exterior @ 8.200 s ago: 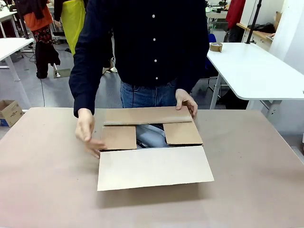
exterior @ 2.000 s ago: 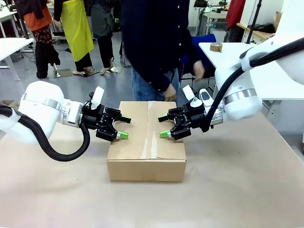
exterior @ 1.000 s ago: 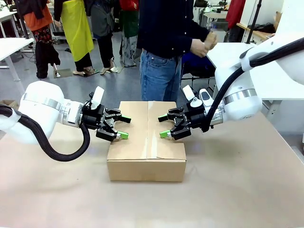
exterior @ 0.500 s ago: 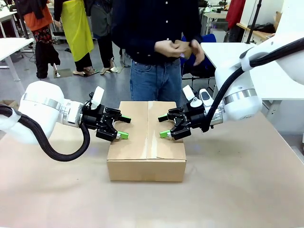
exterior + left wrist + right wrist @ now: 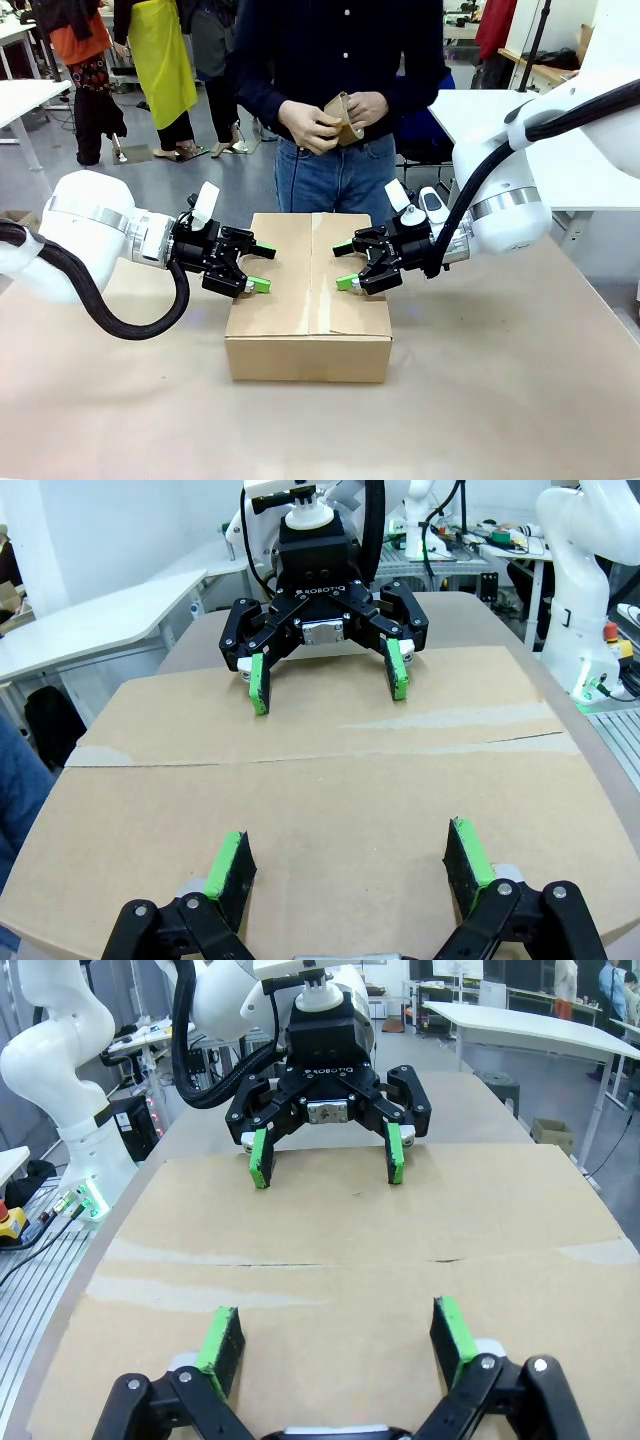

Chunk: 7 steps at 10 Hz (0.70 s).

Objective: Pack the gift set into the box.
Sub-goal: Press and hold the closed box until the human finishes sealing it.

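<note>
since half a second ago, only the person's hands (image 5: 310,125) shifted, now lower and nearer the waist, holding a small brown piece (image 5: 343,116) between them; both arms and the carton unchanged.

box (image 5: 308,300) at the middle of the table (image 5: 520,400), all flaps folded down, top flat and shut, contents hidden. plain brown corrugated cardboard, rectangular, a seam running near to far along the middle of the lid, a glossy strip of clear tape over part of that seam, clearer in the wrist views as a pale smear on the cardboard (image 5: 300,780).

left gripper (image 5: 257,268) just over the box's left edge, pointing right, jaws spread wide with nothing between them, green pads (image 5: 232,862) hovering close above the lid. right gripper (image 5: 343,266) over the right half of the lid, pointing left, likewise wide apart and holding nothing, green pads (image 5: 450,1328) just above the cardboard. facing each other across the seam, apart, each seen head-on in the other's wrist view (image 5: 325,680) (image 5: 325,1157).

person standing at the far side of the table behind the box. white table (image 5: 560,160) far right.
</note>
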### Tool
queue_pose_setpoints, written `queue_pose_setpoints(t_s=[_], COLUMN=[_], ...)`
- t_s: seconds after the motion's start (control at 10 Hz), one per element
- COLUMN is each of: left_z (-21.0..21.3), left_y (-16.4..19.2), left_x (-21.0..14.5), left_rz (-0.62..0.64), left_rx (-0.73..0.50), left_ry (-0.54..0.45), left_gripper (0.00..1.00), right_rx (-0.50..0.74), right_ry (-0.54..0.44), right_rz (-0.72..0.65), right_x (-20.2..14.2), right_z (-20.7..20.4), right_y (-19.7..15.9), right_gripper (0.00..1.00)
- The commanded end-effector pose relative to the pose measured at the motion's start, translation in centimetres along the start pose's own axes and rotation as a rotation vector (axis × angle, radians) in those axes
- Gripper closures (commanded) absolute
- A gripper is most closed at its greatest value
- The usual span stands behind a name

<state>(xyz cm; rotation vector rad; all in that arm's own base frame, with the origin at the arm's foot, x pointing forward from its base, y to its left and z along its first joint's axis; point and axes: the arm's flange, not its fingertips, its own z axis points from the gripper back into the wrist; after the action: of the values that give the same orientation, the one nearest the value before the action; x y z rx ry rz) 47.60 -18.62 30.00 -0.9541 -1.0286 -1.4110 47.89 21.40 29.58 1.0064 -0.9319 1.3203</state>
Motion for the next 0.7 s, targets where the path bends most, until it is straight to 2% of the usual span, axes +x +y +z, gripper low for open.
queue_pose_setpoints(t_s=[0.0,0.6], left_z=[-0.03,-0.03], left_y=[-0.15,-0.15], left_x=[-0.09,-0.09], left_rz=[-0.007,-0.007], left_rx=[-0.018,-0.018], left_ry=[0.005,0.005], left_gripper=[0.00,0.00], right_rx=[0.000,0.000], right_ry=[-0.001,-0.001], right_rz=[0.009,0.009], right_x=[-0.20,-0.20], right_z=[-0.06,-0.06], right_y=[0.01,0.01], right_gripper=[0.00,0.00])
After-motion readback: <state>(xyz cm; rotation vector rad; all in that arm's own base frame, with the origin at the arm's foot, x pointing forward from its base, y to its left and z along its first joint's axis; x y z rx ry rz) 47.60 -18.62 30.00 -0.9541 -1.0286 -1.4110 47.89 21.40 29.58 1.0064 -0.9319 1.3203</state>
